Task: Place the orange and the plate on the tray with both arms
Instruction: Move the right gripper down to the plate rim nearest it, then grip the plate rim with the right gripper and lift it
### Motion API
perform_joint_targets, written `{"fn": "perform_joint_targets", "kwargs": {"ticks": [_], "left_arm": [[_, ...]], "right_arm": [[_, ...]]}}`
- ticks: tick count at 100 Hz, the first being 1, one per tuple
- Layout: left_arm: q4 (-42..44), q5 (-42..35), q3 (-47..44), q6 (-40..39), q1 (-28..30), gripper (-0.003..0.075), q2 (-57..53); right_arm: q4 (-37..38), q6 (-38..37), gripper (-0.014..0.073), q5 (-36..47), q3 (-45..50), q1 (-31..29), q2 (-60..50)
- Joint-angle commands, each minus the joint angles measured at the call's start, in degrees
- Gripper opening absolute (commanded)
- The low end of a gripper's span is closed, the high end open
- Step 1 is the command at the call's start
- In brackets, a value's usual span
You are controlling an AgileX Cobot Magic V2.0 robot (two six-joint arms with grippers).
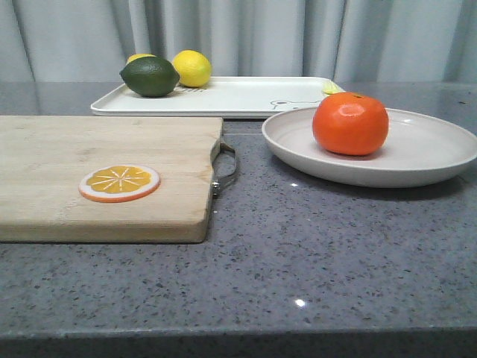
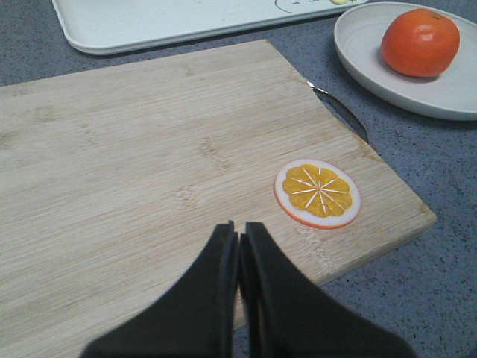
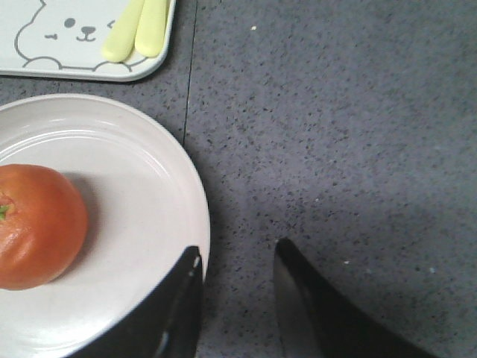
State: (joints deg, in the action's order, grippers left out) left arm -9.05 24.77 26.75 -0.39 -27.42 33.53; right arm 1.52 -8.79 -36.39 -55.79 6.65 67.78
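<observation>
Front view: the orange (image 1: pixel 350 123) sat on the plate (image 1: pixel 432 153), right of the wooden cutting board (image 1: pixel 104 175) — the tray (image 1: pixel 246 95) lay behind, on a grey speckled counter (image 1: pixel 313 253) before pale curtains (image 1: pixel 261 33).

Left wrist view: the left gripper (image 2: pixel 239 237) hung over the board, fingers pressed together.

Right wrist view: the right gripper (image 3: pixel 237 261) stood parted at the plate's rim — a bear drawing (image 3: pixel 63 33) on the tray, no lettering.

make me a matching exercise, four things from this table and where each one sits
Things:
1. orange
2. orange slice
3. lime
4. plate

Places:
A. on the tray
B. on the wooden cutting board
C. on the grey countertop
D. on the plate

Pairs: 1-D, 2-B, 3-A, 4-C
</observation>
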Motion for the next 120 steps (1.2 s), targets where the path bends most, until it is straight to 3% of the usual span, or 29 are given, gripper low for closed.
{"fn": "perform_joint_targets", "kwargs": {"ticks": [1,32,89,99,120], "left_arm": [[-0.65,-4.21,1.56,-0.43,0.26,-0.0019,0.02],[-0.65,-4.21,1.56,-0.43,0.26,-0.0019,0.02],[-0.65,-4.1,1.56,-0.43,0.26,-0.0019,0.02],[-0.65,-4.1,1.56,-0.43,0.26,-0.0019,0.02],[-0.65,-4.0,1.56,-0.43,0.26,-0.0019,0.02]], "right_arm": [[-2.46,0.52,0.029,-2.07,-5.29,0.11,3.03],[-4.57,0.57,0.0288,-13.74,-14.71,0.11,15.25],[-5.58,0.7,0.0283,-14.01,-15.7,0.11,24.1],[-5.58,0.7,0.0239,-14.01,-15.7,0.11,24.16],[-5.58,0.7,0.0055,-14.22,-15.7,0.11,24.16]]}}
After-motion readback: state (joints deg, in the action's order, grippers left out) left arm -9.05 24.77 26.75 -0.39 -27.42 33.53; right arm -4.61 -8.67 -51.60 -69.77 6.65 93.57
